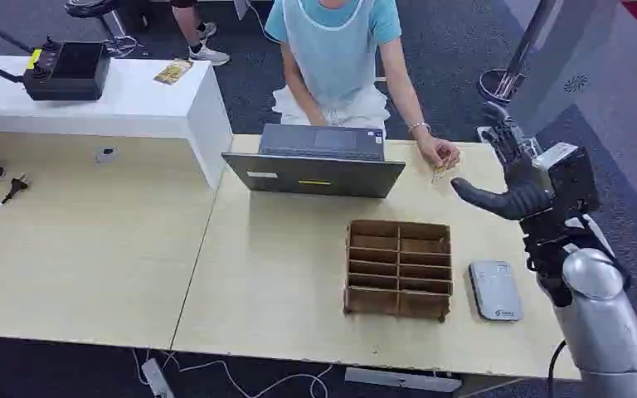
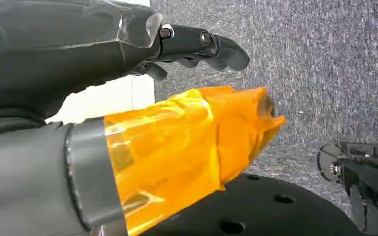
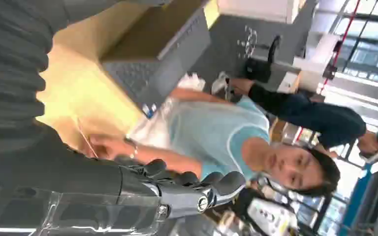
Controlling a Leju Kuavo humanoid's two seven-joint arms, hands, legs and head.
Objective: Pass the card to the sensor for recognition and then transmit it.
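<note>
Fingers of the dark right hand [image 1: 510, 178] spread apart, holding nothing, at right of frame above the pale wood table [image 1: 282, 274]. Just left, a person's hand [image 1: 440, 152] pinches the thin card [image 1: 438, 172]. Lower right lies a flat grey sensor [image 1: 495, 290] beside a slotted cardboard box [image 1: 399, 269]. Left hand [image 2: 197, 44] hangs with fingers loosely curled, empty

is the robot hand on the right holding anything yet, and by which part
Nothing. The right robot hand is raised, open and empty; the person's hand pinches a thin card by its upper edge.

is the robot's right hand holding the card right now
No, the right hand is raised and bare above the table's far right edge, while the person's hand holds a thin card by the laptop.
</note>
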